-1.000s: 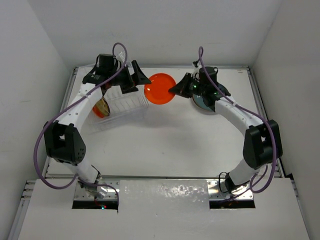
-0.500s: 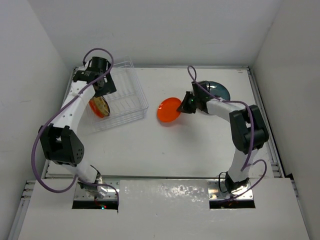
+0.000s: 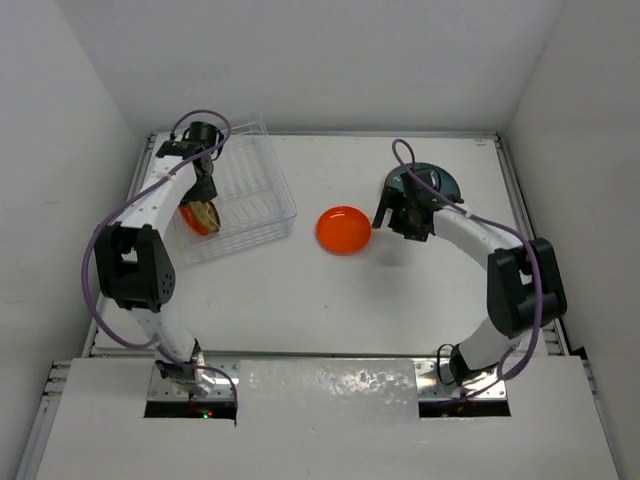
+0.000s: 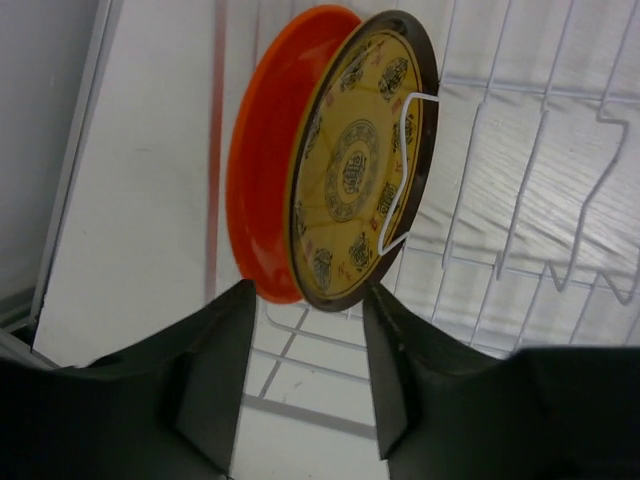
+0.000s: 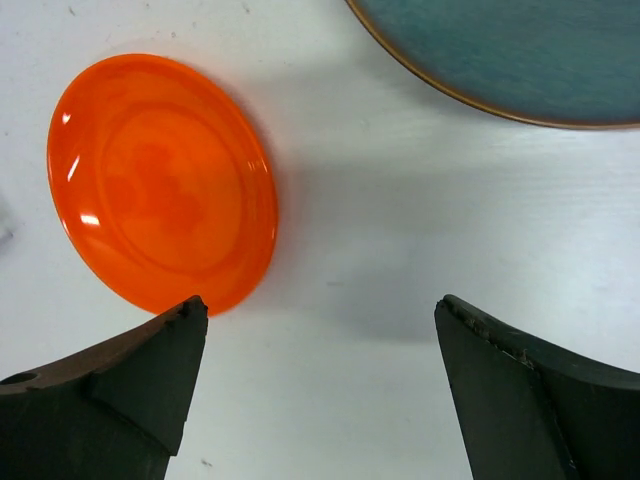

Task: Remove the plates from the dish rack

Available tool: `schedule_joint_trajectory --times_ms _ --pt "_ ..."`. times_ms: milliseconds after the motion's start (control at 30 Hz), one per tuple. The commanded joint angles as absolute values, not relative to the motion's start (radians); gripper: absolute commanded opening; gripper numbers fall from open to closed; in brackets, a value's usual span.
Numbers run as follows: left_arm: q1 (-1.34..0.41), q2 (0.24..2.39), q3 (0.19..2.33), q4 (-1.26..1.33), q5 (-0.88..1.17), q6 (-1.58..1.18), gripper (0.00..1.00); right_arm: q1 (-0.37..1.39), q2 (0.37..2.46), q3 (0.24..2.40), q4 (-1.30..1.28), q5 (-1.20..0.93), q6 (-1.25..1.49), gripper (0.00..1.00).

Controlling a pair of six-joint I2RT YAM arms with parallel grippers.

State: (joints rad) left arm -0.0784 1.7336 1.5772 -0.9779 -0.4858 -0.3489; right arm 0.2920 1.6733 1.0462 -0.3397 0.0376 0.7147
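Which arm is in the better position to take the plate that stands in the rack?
Left. The left gripper is at the yellow-patterned plate standing in the dish rack, jaws open. The right gripper, also open, is over the table by the orange plate and teal plate lying there.

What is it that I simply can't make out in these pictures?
Teal plate: the top view has the right arm across it; the right wrist view cuts it off at the upper edge.
Yellow plate and orange plate in the dish rack: small and half under the left arm in the top view.
Left gripper: whether it touches those plates, the left wrist view does not settle.
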Motion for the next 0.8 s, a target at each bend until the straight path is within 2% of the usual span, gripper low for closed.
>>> schedule_joint_trajectory --times_ms 0,33,300,400,567,600,667,767 --pt "-0.074 1.772 1.621 -0.959 -0.486 -0.347 0.41 0.295 1.577 1.016 -0.388 0.092 0.666 0.93" --pt "-0.075 1.784 1.626 -0.96 -0.504 -0.351 0.38 0.295 1.563 1.014 -0.391 0.089 0.661 0.93" --pt "-0.072 1.816 1.615 -0.948 -0.538 -0.357 0.38 0.295 1.493 1.019 -0.407 0.052 0.638 0.93" --pt "-0.069 1.838 1.592 -0.922 -0.535 -0.356 0.34 0.295 1.494 1.034 -0.406 0.037 0.641 0.93" --pt "-0.051 1.864 1.6 -0.917 -0.534 -0.356 0.21 0.295 1.5 1.078 -0.429 0.026 0.634 0.93" --pt "-0.048 1.867 1.603 -0.917 -0.532 -0.354 0.12 0.295 1.5 1.083 -0.433 0.026 0.632 0.93" --pt "-0.048 1.868 1.63 -0.943 -0.548 -0.347 0.0 0.295 1.5 1.098 -0.442 0.026 0.629 0.93" --pt "-0.048 1.868 1.686 -0.986 -0.598 -0.339 0.0 0.295 1.497 1.115 -0.454 0.02 0.632 0.93"
